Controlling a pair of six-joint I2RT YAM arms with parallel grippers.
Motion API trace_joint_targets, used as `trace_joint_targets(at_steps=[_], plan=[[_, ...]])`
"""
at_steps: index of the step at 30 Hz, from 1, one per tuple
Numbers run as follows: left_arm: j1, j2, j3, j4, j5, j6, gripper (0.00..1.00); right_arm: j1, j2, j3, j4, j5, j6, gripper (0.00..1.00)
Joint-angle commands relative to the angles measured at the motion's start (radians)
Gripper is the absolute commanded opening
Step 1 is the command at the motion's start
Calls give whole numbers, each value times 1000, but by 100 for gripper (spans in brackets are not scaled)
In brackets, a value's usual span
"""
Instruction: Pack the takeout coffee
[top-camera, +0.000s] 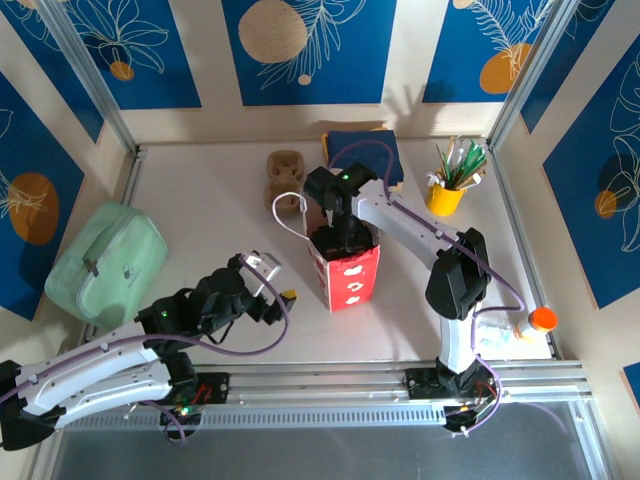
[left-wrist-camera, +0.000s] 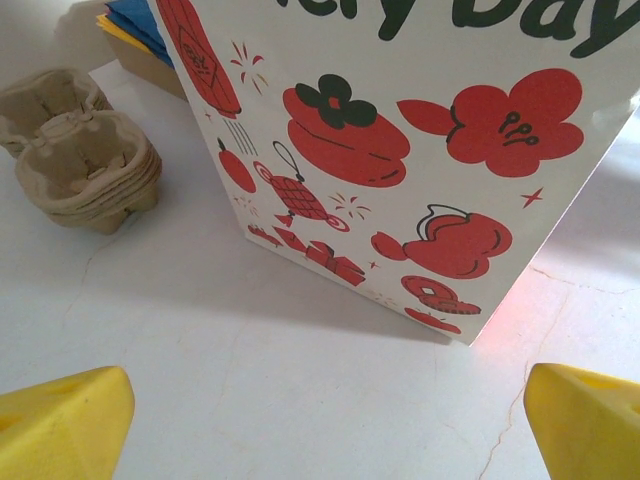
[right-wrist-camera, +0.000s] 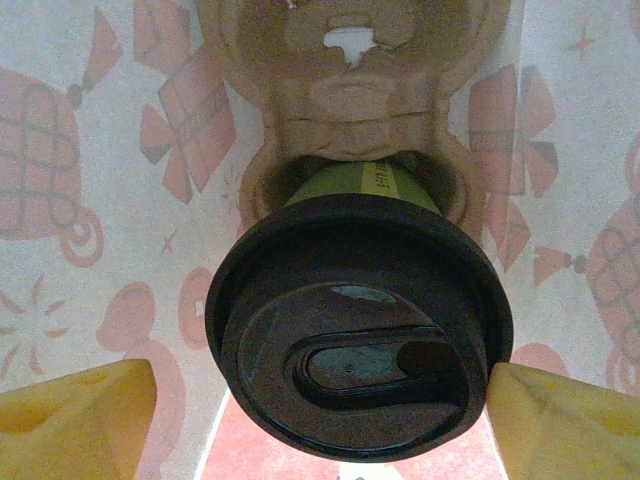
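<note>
The paper bag is taken as the reference for all positions. The takeout coffee is found inside the bag. It stands upright, its green side is seated in a well of a pulp carrier, and its black lid is turned toward the bag's mouth. The right gripper is placed in the bag's mouth, directly over the lid. Its jaws are set wide: one yellow pad is seen at the lid's rim, perhaps touching it, while the other pad is held apart from the rim. The cup is therefore judged not to be clamped. The left gripper is located outside the bag, just beside its left wall and facing the printed side, with its jaws fully spread and nothing between them. A stack of spare carriers is noted beyond the bag's far-left corner. The governing relation is recorded as follows: the cup lies straight below the right claw, and its long axis is vertical and in line with that claw's line of approach. The right arm is the nearer one, since the left is screened from the cup by the bag wall. A straight withdrawal through the bag's mouth is judged to be called for. A sideways shift is judged to risk the near pad catching the lid.
</note>
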Motion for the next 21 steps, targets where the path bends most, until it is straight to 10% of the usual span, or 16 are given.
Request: trace_joint_targets(at_steps=[1, 21], plan=[[-6, -12, 1, -10, -19, 3, 100, 9, -45, 37, -40, 8, 0, 87], [-6, -16, 0, -17, -19, -5, 100, 15, -30, 31, -70, 59, 5, 74]])
